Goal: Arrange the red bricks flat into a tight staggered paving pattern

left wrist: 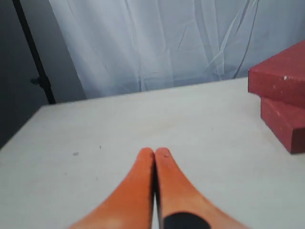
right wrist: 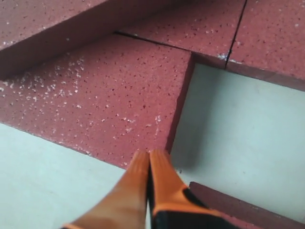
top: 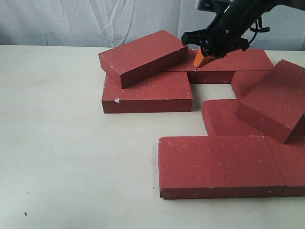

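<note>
Several red bricks lie on the pale table (top: 57, 143). One tilted brick (top: 143, 56) leans across a flat brick (top: 147, 93). Behind them runs a back row brick (top: 233, 64). Another tilted brick (top: 274, 100) rests on bricks at the right, and a flat brick (top: 219, 164) lies in front. My right gripper (top: 202, 58) is shut and holds nothing, just past the right end of the first tilted brick. In the right wrist view that gripper (right wrist: 150, 155) is over the corner of the flat brick (right wrist: 109, 100). My left gripper (left wrist: 154, 152) is shut and holds nothing, over bare table, with two stacked bricks (left wrist: 281, 76) off to one side.
A white curtain (top: 95, 21) hangs behind the table. A black stand pole (left wrist: 33, 62) rises beyond the table's corner. Among the bricks is a gap of bare table (right wrist: 238, 129), bordered by another brick's corner (right wrist: 228, 202).
</note>
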`<action>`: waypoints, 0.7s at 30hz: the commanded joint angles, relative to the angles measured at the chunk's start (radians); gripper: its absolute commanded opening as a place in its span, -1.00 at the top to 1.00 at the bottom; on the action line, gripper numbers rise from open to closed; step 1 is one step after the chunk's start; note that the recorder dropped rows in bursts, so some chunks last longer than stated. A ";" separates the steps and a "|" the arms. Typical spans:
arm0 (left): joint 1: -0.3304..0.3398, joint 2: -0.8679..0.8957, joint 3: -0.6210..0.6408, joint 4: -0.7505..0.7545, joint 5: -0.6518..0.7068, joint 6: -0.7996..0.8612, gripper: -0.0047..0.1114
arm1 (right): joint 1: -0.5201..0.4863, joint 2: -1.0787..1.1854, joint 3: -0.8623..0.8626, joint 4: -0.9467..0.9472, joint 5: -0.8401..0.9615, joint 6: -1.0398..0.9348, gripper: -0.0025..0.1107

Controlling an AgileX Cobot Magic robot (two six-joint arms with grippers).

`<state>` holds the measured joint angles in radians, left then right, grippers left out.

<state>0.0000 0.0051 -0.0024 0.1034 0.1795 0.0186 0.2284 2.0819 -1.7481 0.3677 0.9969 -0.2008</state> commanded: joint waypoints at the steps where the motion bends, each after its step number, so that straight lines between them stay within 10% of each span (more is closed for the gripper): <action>1: 0.003 -0.005 0.002 0.008 -0.272 -0.001 0.92 | 0.054 -0.002 0.002 0.000 -0.007 -0.009 0.97; 21: 0.003 -0.005 0.002 0.010 -0.600 -0.001 0.92 | 0.163 0.011 0.002 -0.030 -0.043 -0.009 0.97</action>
<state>0.0000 0.0031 -0.0028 0.1097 -0.3820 0.0186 0.3926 2.0914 -1.7475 0.3475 0.9664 -0.2027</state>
